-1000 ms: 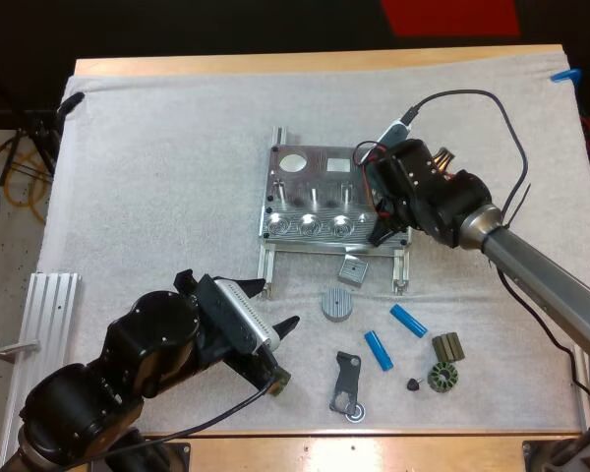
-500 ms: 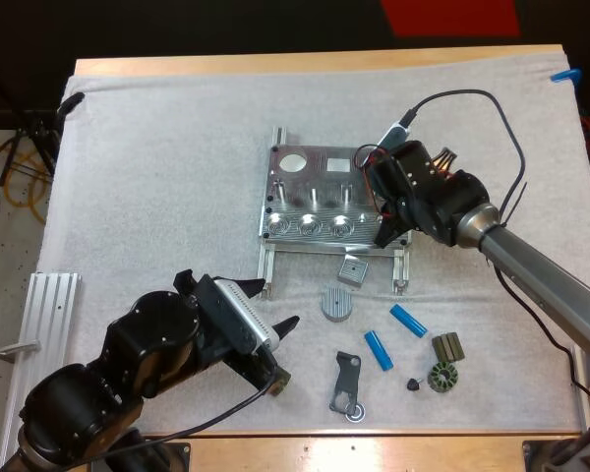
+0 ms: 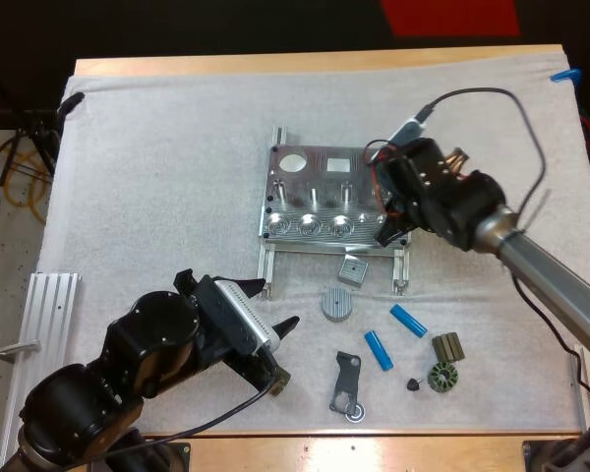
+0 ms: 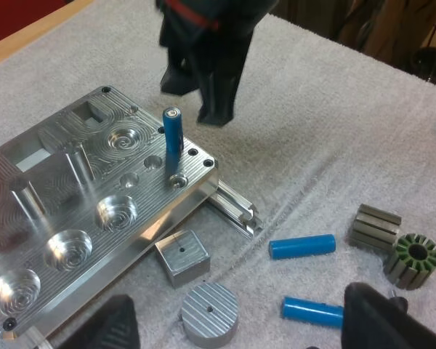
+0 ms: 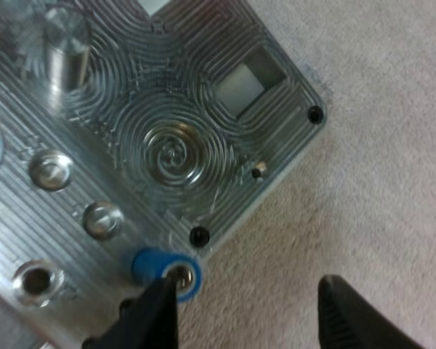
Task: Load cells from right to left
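Right hand (image 5: 247, 287) has eased rightward, open beside cell (image 4: 173, 131) at fixture (image 3: 310, 197) edge.

The wooden worktop (image 3: 305, 61) carried a white fibrous mat (image 3: 157, 177) over nearly all its top. A ribbed silver aluminium rail (image 3: 39, 329) lay at the mat's 8 o'clock edge. A machined metal fixture plate (image 3: 315, 182) sat near the mat's centre, with loose bright blue cylinders (image 3: 378, 349) toward 5 o'clock.

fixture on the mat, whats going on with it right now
The right end effector is at the fixture's right corner, open, next to a blue cell standing upright in a hole there. Two more cells lie on the mat. The left end effector hangs open over the mat, holding nothing.
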